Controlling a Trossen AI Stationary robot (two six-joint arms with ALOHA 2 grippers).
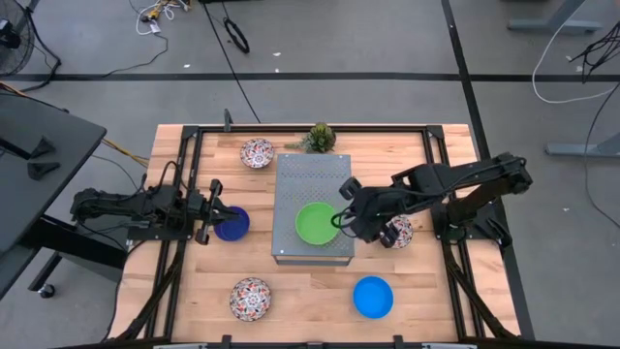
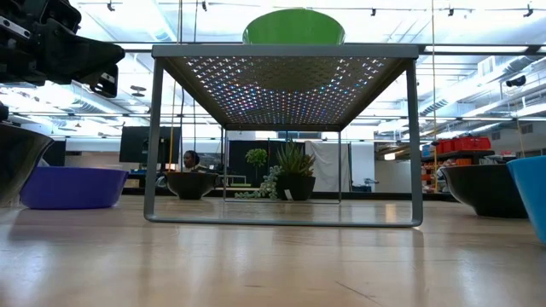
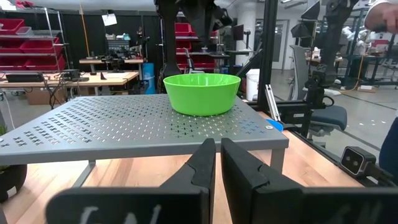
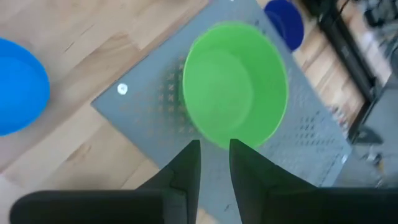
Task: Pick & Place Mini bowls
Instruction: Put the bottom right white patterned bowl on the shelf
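High view: green bowl (image 1: 315, 222) sits on grey perforated box (image 1: 312, 206) at frame centre; right gripper (image 1: 341, 222) at bowl's right rim, fingers slightly parted, holding nothing.
Left gripper (image 1: 207, 212) at centre left by dark blue bowl (image 1: 232, 224), fingers narrow, empty.
Right wrist view: gap between fingers (image 4: 186, 168) just below bowl rim.

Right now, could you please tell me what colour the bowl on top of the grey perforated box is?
Bright green bowl; clearest in the left wrist view.

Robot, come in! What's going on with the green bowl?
Green bowl sits on grey box. Right gripper open just above its rim. Left gripper waits beside box.
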